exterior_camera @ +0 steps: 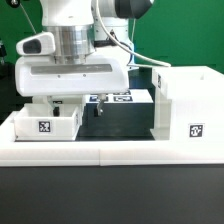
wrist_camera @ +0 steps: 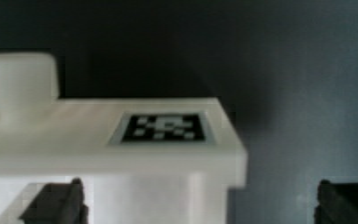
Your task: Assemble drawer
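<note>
The white robot arm [exterior_camera: 80, 30] fills the upper left and middle of the exterior frame. Its two-finger tool [exterior_camera: 78, 108] hangs low over the dark surface [exterior_camera: 120, 125]. The dark fingers [wrist_camera: 51, 202] are spread wide apart and pinch nothing. In the wrist view a white tagged part [wrist_camera: 140, 165] of the drawer lies beneath the tool, with one finger overlapping its edge. Whether that finger touches it, and which tray it is, cannot be told. The drawer stands in three pieces. A tall boxy white plastic casing [exterior_camera: 190, 100] is at the right of the frame, with a square black-and-white tag [exterior_camera: 194, 130] on its front. A small open-top white tray [exterior_camera: 45, 122] sits at the lower left, just below the tool, marked the same way. A second small white tray [exterior_camera: 135, 102] is at the left of the frame, just behind the first. A long low white border wall [exterior_camera: 110, 152] runs across the lower part of the frame in front of them.
</note>
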Controlling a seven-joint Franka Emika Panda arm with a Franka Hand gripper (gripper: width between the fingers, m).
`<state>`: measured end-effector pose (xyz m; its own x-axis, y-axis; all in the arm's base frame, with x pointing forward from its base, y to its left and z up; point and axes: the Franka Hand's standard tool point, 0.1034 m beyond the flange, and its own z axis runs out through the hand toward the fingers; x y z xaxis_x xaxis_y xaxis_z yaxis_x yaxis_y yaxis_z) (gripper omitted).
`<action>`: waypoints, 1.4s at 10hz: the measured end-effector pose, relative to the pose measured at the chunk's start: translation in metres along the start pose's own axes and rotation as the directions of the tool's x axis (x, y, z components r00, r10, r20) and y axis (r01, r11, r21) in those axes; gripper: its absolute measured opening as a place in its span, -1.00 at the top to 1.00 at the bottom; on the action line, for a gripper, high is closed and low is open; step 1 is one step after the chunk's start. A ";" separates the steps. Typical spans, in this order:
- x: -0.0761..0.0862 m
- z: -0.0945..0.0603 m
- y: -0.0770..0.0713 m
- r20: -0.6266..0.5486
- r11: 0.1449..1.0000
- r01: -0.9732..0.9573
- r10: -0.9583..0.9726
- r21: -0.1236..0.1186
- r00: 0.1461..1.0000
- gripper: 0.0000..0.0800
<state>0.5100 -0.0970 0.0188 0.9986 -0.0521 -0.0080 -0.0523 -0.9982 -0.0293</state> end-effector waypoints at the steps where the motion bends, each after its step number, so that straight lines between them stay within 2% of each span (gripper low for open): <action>1: -0.002 0.003 -0.001 0.006 1.000 0.001 -0.001 0.000 1.000 -0.62; 6: -0.002 0.012 0.001 -0.003 1.000 0.003 -0.003 -0.010 1.000 -0.62; 7: -0.002 0.012 0.000 -0.004 1.000 0.004 -0.004 -0.009 1.000 -0.37; 8: -0.002 0.012 0.000 -0.004 1.000 0.005 -0.005 -0.009 1.000 -0.37; 9: -0.002 0.012 0.000 -0.004 1.000 0.005 -0.005 -0.009 1.000 0.13; 10: -0.002 0.012 0.000 -0.004 1.000 0.005 -0.005 -0.009 1.000 0.47; 11: -0.002 0.012 0.000 -0.004 1.000 0.005 -0.005 -0.009 1.000 0.47; 12: -0.002 0.012 0.000 -0.004 1.000 0.005 -0.005 -0.009 1.000 0.88; 14: -0.002 0.012 0.000 -0.004 1.000 0.005 -0.005 -0.009 1.000 0.90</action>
<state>0.5081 -0.0963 0.0070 0.9989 -0.0473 -0.0039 -0.0474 -0.9987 -0.0201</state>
